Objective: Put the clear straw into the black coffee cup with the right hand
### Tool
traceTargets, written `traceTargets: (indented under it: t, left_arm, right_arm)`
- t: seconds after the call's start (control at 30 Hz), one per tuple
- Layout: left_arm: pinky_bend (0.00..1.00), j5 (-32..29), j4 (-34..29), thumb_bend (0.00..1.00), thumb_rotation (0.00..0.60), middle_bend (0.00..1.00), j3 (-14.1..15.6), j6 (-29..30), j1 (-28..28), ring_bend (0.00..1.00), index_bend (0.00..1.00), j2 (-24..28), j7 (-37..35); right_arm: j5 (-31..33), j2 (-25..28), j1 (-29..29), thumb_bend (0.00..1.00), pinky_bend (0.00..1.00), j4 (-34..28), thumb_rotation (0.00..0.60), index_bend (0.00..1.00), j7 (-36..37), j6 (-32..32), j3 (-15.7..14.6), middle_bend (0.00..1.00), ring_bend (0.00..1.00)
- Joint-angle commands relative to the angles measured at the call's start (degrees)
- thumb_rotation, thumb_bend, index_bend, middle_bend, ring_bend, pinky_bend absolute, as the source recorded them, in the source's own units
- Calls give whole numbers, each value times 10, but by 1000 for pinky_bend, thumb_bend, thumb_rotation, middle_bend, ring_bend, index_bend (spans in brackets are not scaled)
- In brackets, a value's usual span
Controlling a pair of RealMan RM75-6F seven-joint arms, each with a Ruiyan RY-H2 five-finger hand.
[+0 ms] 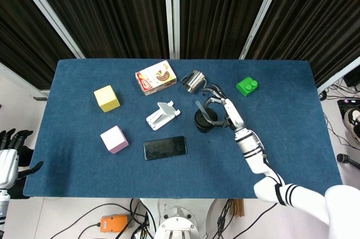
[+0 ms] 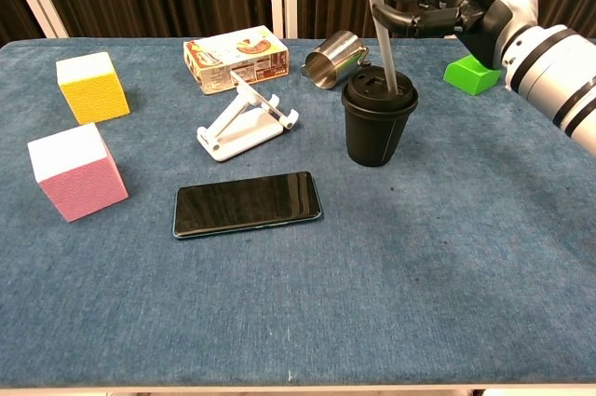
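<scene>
The right robot hand [image 2: 447,0] pinched 1 clear straw [image 2: 381,28], its tip touching the lid of 1 black coffee cup [image 2: 378,126]. The left robot hand [image 1: 11,154] was spread beside the desk [image 1: 304,138]. 2 cubes stood there.

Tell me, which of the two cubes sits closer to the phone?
The pink cube. It sits just left of the phone, about halfway back on the table, while the yellow cube lies further back, towards the curtains.

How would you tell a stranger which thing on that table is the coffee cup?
Start at the blue table and look right of centre, just in front of the small metal pitcher. The black coffee cup stands upright there, right of the white phone stand. It is the only black lidded cup, and a clear straw held by the right hand reaches down to its lid.
</scene>
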Motion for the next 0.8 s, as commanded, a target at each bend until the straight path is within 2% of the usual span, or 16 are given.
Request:
traceTargets:
  t: [0.03,0.1,0.2,0.37,0.63,0.8]
  left_arm:
    - [8,0,2,90,600,163,0,0,0,60,175,-1,-1]
    - [8,0,4,90,600,163,0,-1,0,60,175,-2,-2]
    - [8,0,5,89,600,163,0,-2,-1,61,175,-3,-3]
    - [8,1,8,90,600,163,-1,-3,-3,60,175,-5,-5]
    - [8,3,8,90,600,163,-1,-5,-5,60,175,-5,-4]
    - [8,4,10,90,600,163,-2,-6,-7,60,175,-4,-6]
  right_arm:
    - [-1,-4,0,632,88,6,600,693,6,-1,-2,268,58]
    - [-4,-6,-1,632,67,10,600,650,11,1,-3,268,55]
    - [-8,-6,-2,622,11,13,600,526,16,3,-6,267,16]
    - [-10,-2,-6,423,0,13,600,340,20,5,-11,232,0]
    - [-24,26,-21,393,0,-7,600,202,9,34,-13,193,0]
    - [-42,99,-58,392,0,-58,600,148,-69,91,-20,172,0]
